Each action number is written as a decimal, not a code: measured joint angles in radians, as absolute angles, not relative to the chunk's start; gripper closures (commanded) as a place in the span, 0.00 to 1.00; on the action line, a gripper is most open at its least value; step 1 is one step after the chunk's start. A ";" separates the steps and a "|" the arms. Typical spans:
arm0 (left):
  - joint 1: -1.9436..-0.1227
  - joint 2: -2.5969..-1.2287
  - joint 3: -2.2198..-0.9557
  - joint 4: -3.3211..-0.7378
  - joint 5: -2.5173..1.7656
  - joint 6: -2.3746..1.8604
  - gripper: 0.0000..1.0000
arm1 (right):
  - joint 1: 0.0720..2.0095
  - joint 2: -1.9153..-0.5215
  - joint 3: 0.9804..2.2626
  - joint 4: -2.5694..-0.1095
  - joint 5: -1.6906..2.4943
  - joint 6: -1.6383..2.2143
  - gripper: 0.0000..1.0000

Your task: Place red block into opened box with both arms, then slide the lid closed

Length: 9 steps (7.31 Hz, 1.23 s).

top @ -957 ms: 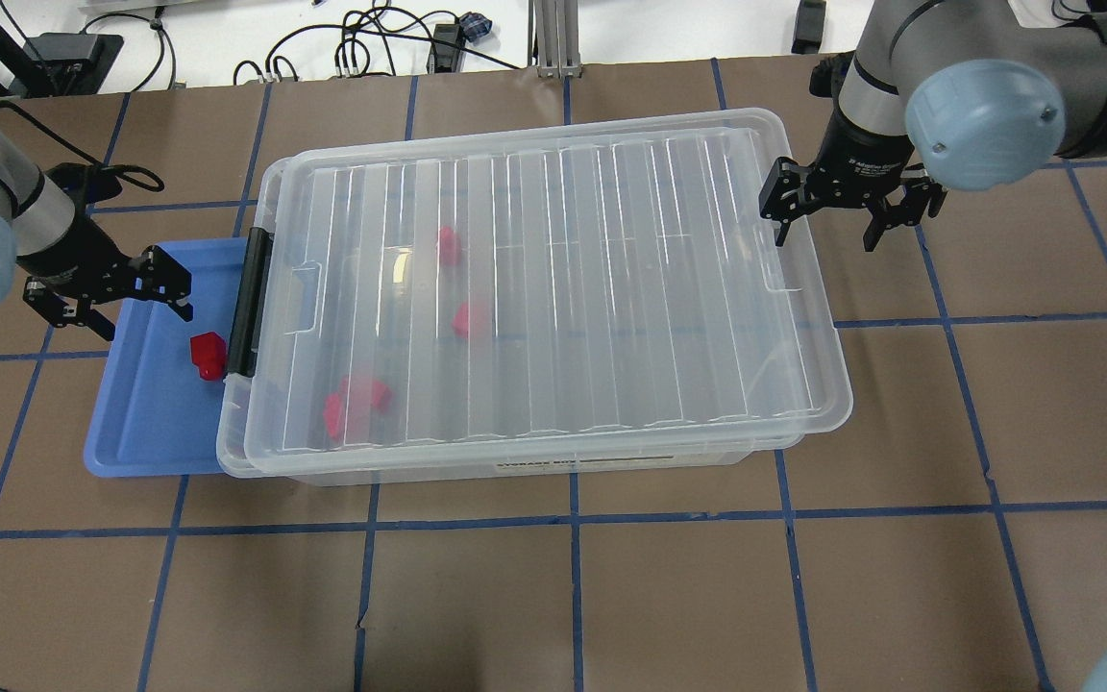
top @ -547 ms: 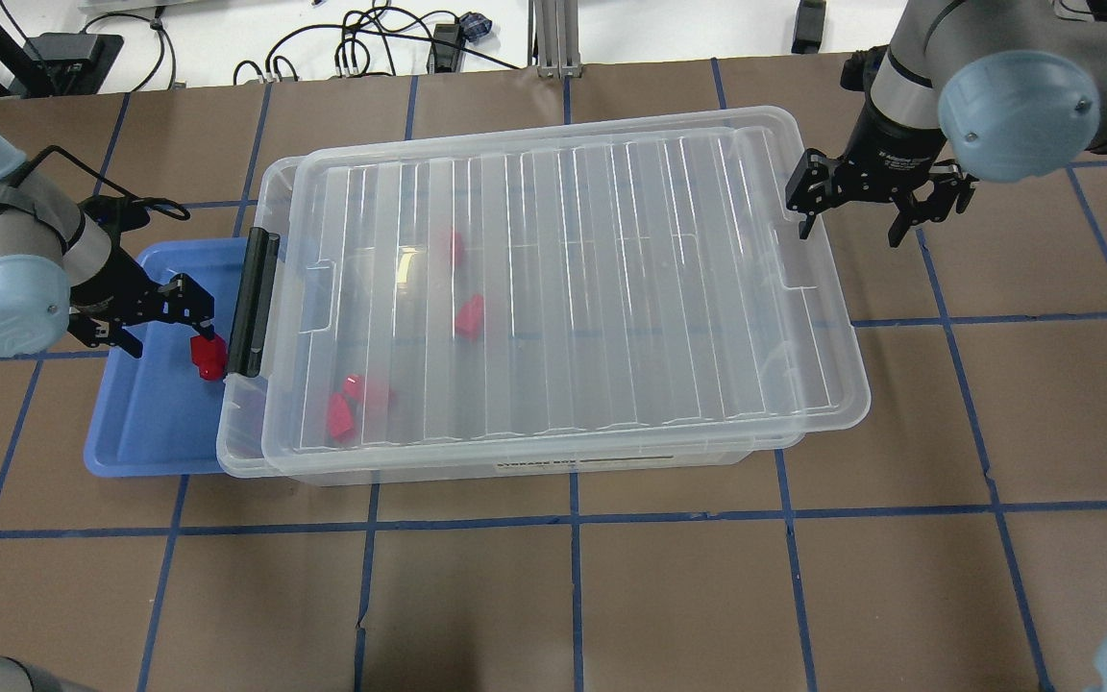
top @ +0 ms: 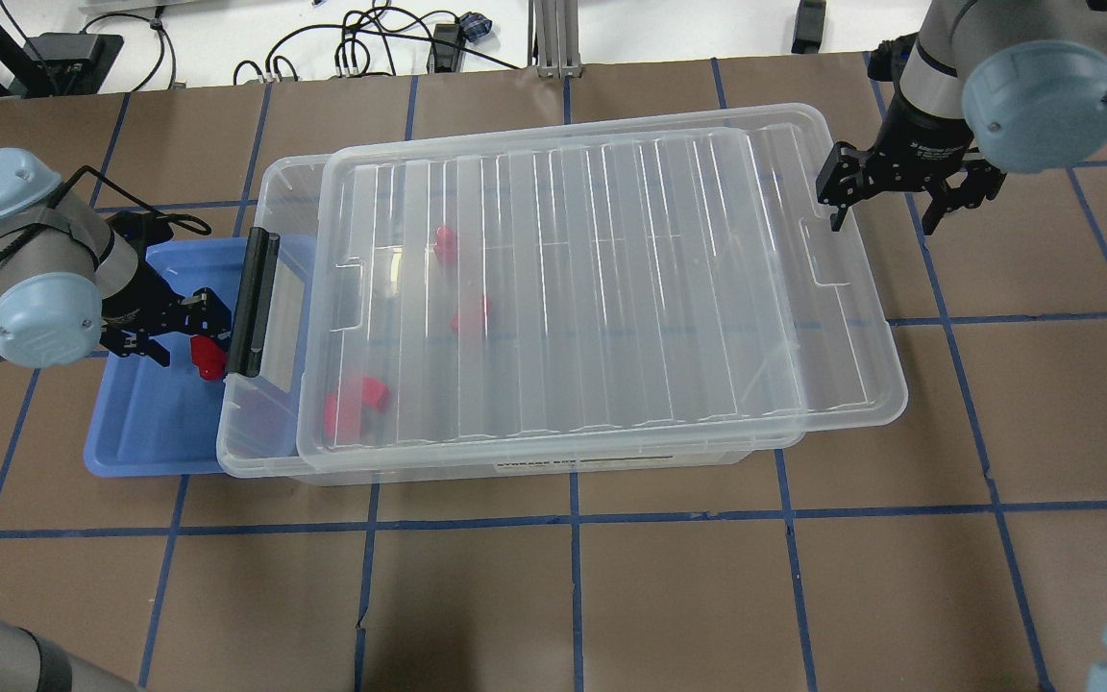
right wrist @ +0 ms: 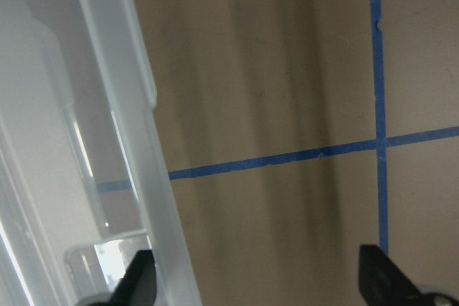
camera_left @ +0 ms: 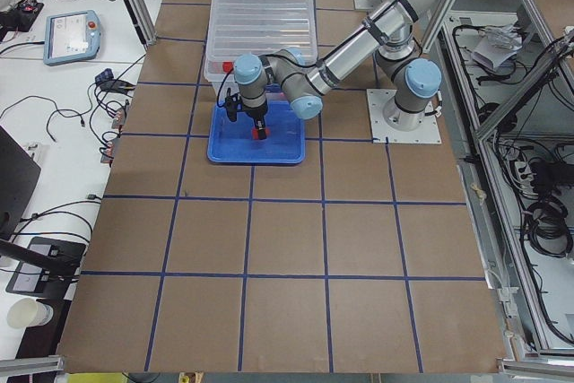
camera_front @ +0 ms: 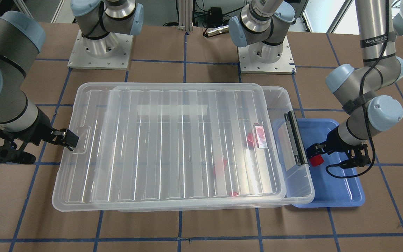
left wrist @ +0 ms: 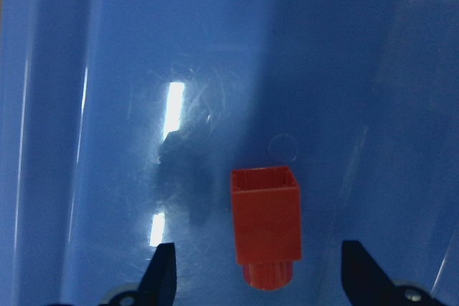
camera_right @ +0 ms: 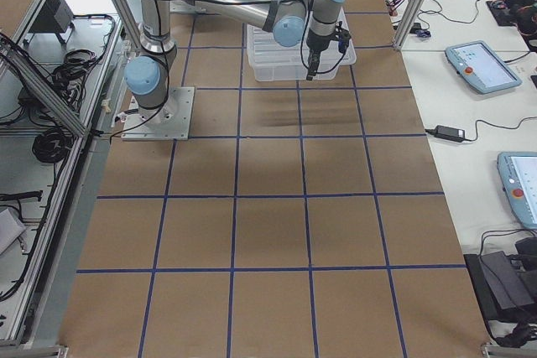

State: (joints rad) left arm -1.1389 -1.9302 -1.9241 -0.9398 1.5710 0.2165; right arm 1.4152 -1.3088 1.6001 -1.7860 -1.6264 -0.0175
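Red plastic, right under my left wrist camera: the red block (left wrist: pixel 265 223) lies on the floor of the blue tray (top: pixel 145 423), with its round stud at the lower end of that view. My left tool (top: pixel 190 338) is down in the tray and spread wide, one of its fingers (left wrist: pixel 163 277) on each side of the block. Blue shows in both gaps, so nothing is gripped.

The tray sits right against the box (top: pixel 515 468), at the short end that carries the black bar (top: pixel 254 303). The block is just beside that bar, outside the box.

Now the far end. The lid (top: pixel 611 288) lies flat on top of the box but offset toward my right arm's side. It overhangs that short end and leaves a strip of the box uncovered next to the black bar. Through the ribs I can make out a few other red pieces (top: pixel 470 315) lying inside the box.

My right tool (top: pixel 885 223) is at the overhanging end, close to the lid's notch, also spread wide and holding nothing. In its wrist view, one finger (right wrist: pixel 140 281) sits at the lid's raised rim and the other is out over the bare brown desk (right wrist: pixel 287 105). Whether that near finger actually presses on the rim, I can't tell.
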 measured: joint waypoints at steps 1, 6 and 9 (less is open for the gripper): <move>-1.139 -1.943 -1.926 -0.924 1.570 0.217 0.22 | 1.398 -1.309 1.600 -1.788 -1.629 -0.042 0.00; -1.140 -1.965 -1.924 -0.882 1.578 0.182 0.86 | 1.320 -1.301 1.596 -1.802 -1.632 -0.157 0.00; -1.148 -1.916 -1.788 -1.083 1.575 0.173 0.85 | 1.288 -1.301 1.594 -1.819 -1.634 -0.212 0.00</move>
State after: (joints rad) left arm -1.1475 -1.9156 -1.7881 -1.0831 1.5748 0.1726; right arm 1.2884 -1.3009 1.5938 -1.8191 -1.6341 -0.2125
